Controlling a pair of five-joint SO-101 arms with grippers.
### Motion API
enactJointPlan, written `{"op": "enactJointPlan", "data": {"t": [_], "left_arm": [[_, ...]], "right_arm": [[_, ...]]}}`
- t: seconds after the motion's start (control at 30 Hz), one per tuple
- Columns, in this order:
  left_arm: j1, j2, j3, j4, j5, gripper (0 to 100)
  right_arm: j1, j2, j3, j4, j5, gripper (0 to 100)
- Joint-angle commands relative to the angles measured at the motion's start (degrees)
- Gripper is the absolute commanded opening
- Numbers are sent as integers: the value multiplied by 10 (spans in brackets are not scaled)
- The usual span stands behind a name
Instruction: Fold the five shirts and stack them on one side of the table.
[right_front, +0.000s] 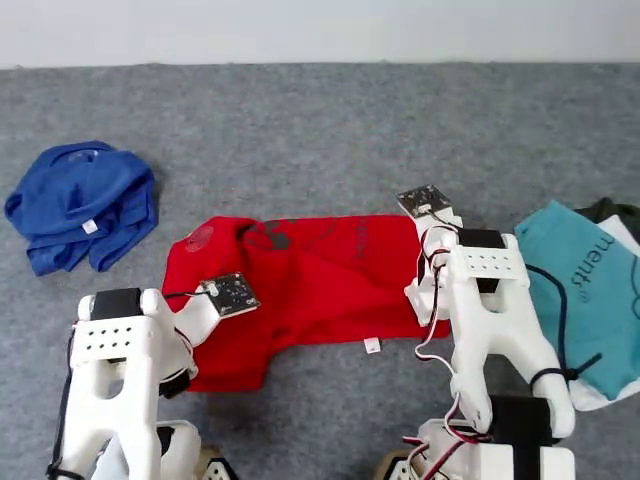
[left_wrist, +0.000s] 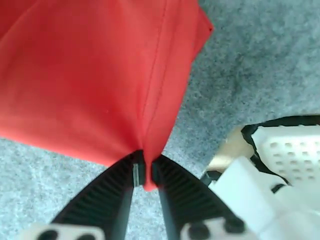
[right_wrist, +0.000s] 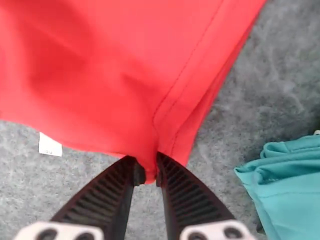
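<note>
- Looking down over the grey bench, you see three piles of cloth with both arms standing at the near edge.
- Your red shirt is the biggest thing on it. It is spread mostly flat across the middle, reaching from one arm to the other, and its near left part hangs down beside the left arm.
- Your teal shirt lies folded at the right edge, just beside the right arm and apart from the red shirt. It rests on a white cloth, and a dark cloth peeks out behind it.
- Your blue shirt sits crumpled at the far left, well apart from the red shirt.
- Your left gripper is closed tight on a near corner of the red shirt. The fabric is pinched between the black jaws and fans out from them, with bare bench showing past the hem.
- Your right gripper is clamped the same way on the red shirt's near right corner. A stitched seam runs into the jaws, and the edge of the teal shirt lies off to one side.
- A small white tag lies at the red shirt's near hem, between the two arms and closer to the right one.
</note>
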Motion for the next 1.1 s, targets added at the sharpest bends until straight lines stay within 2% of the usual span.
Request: {"op": "enactJointPlan", "data": {"t": [0.0, 0.17, 0.37, 0.57, 0.67, 0.83, 1.07], "left_arm": [[-18, -9, -4, -2, -9, 13], [-47, -9, 0, -2, -9, 15], [-59, -5, 0, -4, -9, 84], [-58, -4, 0, -5, -9, 97], [-59, -4, -3, -4, -6, 97], [-59, -9, -4, -4, -6, 94], [-59, -9, -4, -3, -8, 94]], "right_arm": [[-3, -24, 0, 6, 6, 14], [-4, -24, 0, 7, 6, 30], [-4, -25, -1, 27, 5, 196], [-7, -31, -3, 43, 8, 201], [-28, -31, -1, 89, 57, 201], [-41, -38, -4, 109, 68, 200], [-59, -158, -37, 186, 120, 200]]}}
